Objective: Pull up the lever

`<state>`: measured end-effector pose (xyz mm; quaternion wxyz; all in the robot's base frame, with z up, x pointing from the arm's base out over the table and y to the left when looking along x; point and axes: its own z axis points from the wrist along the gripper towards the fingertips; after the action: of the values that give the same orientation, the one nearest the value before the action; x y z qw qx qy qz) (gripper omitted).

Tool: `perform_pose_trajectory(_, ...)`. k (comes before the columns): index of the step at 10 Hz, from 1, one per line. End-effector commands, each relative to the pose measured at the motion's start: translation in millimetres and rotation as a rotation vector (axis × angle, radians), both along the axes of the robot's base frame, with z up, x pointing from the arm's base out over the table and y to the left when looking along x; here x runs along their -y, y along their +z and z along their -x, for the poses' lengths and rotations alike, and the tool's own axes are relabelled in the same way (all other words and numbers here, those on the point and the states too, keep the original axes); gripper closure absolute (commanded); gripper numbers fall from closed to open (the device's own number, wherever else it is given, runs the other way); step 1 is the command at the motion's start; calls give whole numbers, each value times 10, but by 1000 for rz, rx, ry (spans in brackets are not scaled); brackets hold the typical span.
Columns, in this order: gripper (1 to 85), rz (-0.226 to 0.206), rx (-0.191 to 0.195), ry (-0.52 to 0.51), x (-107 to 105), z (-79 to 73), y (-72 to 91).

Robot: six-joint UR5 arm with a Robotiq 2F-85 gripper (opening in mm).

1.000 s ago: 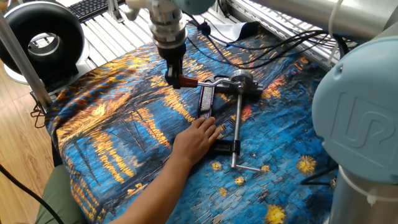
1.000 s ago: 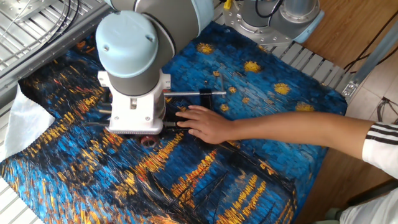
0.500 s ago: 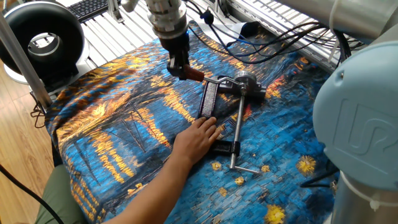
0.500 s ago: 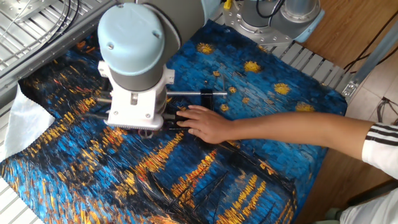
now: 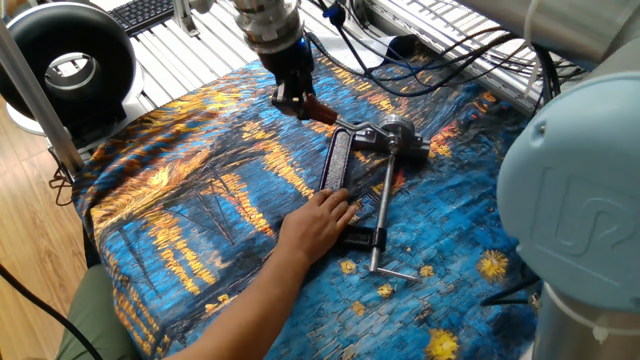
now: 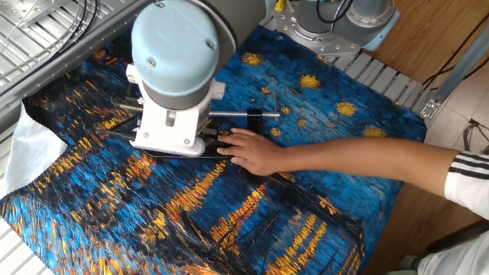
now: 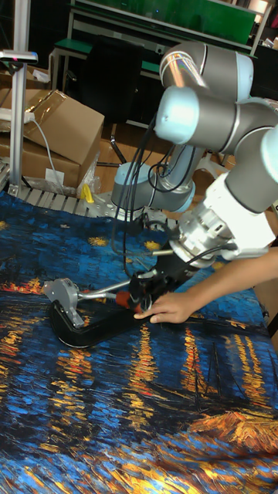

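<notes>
The two-finger metal pincer (image 5: 297, 98) is gripping the dark red rubbery sleeve of the thin silver lever (image 5: 340, 122), angled above the black clamp frame (image 7: 89, 328) a person's hand (image 5: 318, 224) is steadying on glossy blue-and-gold painted cloth (image 5: 200, 190)

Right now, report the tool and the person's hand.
Tool: shut on the lever's red sleeve end.
Person's hand: flat, pressing down the clamp frame.

- Cloth (image 5: 200, 190): blue with orange-gold painted streaks and yellow stars.
- Lever (image 5: 335, 117): silver arm, dark red sleeve.
- Clamp frame (image 7: 89, 330): black.
- Robot arm (image 6: 177, 53): pale blue and white.
</notes>
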<state>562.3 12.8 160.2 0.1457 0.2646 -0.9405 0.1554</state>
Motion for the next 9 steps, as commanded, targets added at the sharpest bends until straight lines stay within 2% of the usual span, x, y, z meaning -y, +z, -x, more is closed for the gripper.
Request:
perform_pose_trajectory(1, 827, 45, -36, -35, 26, 89, 136)
perform_pose_trajectory(3, 823, 42, -45, -34, 173, 141, 104)
perform_pose_trajectory(4, 803, 64, -50, -32, 208, 139, 131)
perform_pose_trajectory(6, 667, 71, -67, -36, 7, 114, 191)
perform_pose_trajectory(7, 607, 60, -72, -37, -91, 105, 188)
perform_pose_trajectory(8, 473, -9, -69, -39, -194, 106, 89)
perform_pose_trajectory(9, 417, -51, -64, -37, -196, 103, 4)
